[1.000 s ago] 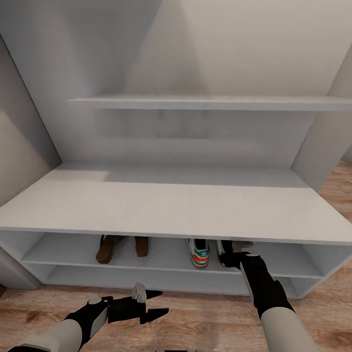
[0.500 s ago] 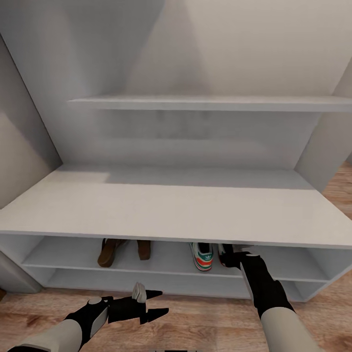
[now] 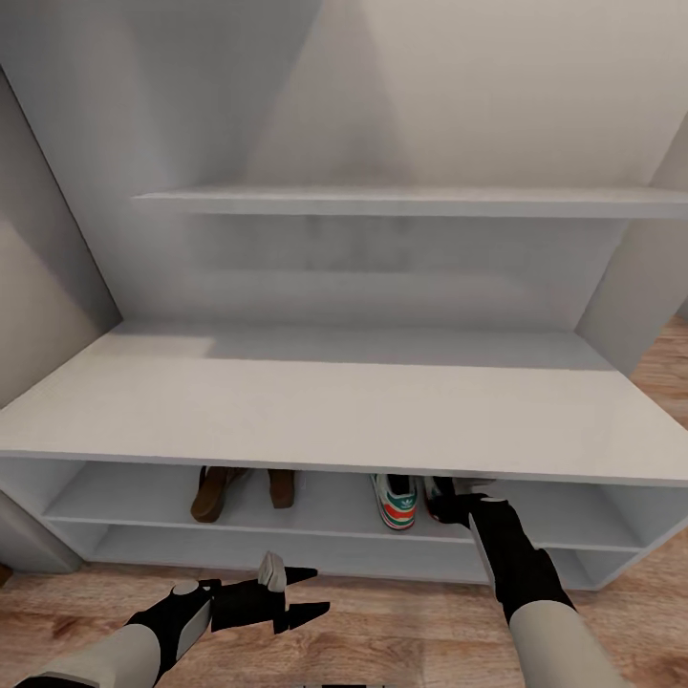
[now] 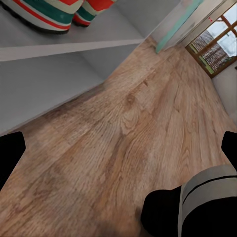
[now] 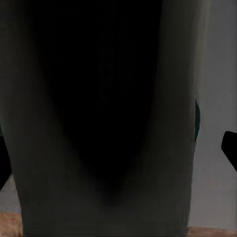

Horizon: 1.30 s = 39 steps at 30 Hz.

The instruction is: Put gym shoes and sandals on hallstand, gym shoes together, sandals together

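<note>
On the upper tier of the low white hallstand (image 3: 315, 420), two brown leather sandals (image 3: 239, 489) are sitting left of a white green-striped gym shoe (image 3: 394, 500). The right gripper (image 3: 457, 497) is open around the second shoe beside it. The left gripper (image 3: 304, 592) is hovering, fingers spread, over the wood-grain floor (image 3: 382, 631).

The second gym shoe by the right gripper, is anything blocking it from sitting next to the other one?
Nothing visible does. The right gripper is open around the second gym shoe on the hallstand shelf, just beside the first gym shoe, with bare shelf between them.
</note>
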Motion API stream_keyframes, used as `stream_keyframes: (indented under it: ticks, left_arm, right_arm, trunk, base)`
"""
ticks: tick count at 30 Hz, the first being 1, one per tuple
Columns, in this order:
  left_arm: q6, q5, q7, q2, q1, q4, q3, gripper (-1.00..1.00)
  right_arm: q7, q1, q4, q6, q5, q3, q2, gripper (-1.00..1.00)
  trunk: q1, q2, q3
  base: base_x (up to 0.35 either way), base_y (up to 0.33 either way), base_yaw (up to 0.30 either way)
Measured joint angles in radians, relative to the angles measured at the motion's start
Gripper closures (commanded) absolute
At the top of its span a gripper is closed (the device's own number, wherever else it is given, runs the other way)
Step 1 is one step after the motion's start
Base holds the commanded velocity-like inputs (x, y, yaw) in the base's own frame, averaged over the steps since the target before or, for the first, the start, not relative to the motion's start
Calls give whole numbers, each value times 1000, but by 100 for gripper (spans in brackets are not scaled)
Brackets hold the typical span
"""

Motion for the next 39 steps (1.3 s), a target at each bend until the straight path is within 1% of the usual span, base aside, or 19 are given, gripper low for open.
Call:
stream_keyframes:
  ticks: [21,26,39]
  left_arm:
    - [0,1,0,0,0,0,0,-100]
    - [0,0,0,0,0,0,0,-100]
    - [0,0,0,0,0,0,0,-100]
  right_arm:
    - [0,0,1,0,0,0,0,-100]
    - [0,0,1,0,0,0,0,-100]
    - [1,0,-1,0,0,0,0,-100]
  trunk:
    - [0,0,0]
    - [0,0,0]
    - [1,0,0]
  base:
    - [-15,0,0]
    - [-220,0,0]
    - [-325,0,0]
